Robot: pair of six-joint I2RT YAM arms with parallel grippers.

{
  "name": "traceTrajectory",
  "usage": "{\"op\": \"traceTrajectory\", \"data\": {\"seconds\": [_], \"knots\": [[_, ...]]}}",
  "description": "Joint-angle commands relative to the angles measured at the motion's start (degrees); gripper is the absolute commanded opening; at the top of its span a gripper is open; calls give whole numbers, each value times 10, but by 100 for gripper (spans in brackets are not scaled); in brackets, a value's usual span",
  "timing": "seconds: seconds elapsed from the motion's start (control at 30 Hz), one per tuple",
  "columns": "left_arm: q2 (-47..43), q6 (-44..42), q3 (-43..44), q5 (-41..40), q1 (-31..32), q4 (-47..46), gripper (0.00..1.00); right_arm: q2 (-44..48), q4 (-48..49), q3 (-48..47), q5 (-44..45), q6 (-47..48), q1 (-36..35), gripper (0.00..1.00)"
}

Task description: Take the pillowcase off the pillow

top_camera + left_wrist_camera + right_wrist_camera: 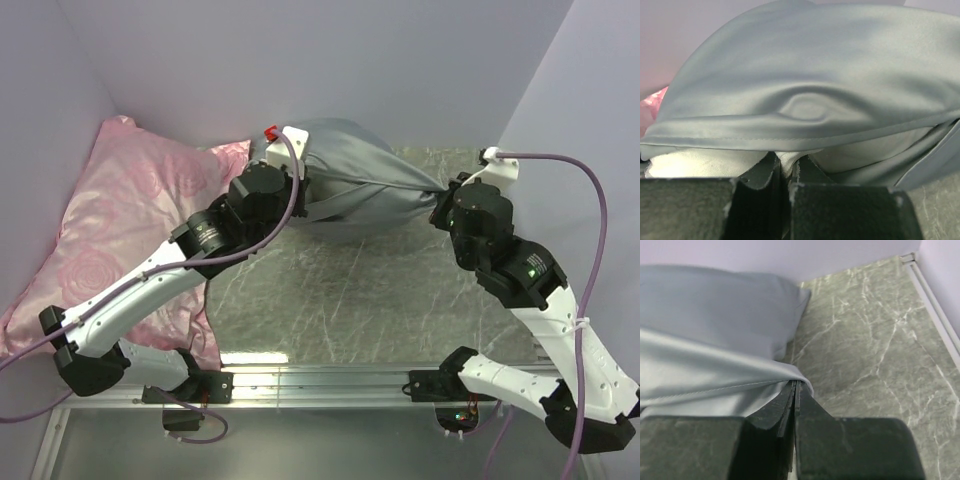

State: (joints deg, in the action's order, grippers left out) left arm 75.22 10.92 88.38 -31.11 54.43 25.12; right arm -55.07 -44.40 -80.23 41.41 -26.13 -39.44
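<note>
Both grippers are clamped: left gripper (787, 167) on the pillow (695, 164), right gripper (795, 390) on the pillowcase (350, 180) corner, high above the table (400, 290). The strip looks set up, I judge: right must pull away while left anchors.

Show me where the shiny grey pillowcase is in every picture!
Top external: the pillowcase lies back middle, stretched between both arms.
Left wrist: pillowcase fills the picture above the left fingers.
Right wrist: pillowcase left half, hem pinched by the right fingers.
Shared landmark: the lilac wall behind it.
</note>
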Motion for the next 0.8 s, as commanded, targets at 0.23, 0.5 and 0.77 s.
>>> {"op": "traceTrajectory", "data": {"seconds": [0.23,0.5,0.77], "knots": [[-50,23,13,-9,-4,-25,0,27,53,-10,-188,14,96,28],[-8,27,64,-11,-4,-7,0,111,87,51,-285,-19,95,62],[9,30,84,-8,-4,-6,0,113,132,101,-341,-14,96,75]]}}
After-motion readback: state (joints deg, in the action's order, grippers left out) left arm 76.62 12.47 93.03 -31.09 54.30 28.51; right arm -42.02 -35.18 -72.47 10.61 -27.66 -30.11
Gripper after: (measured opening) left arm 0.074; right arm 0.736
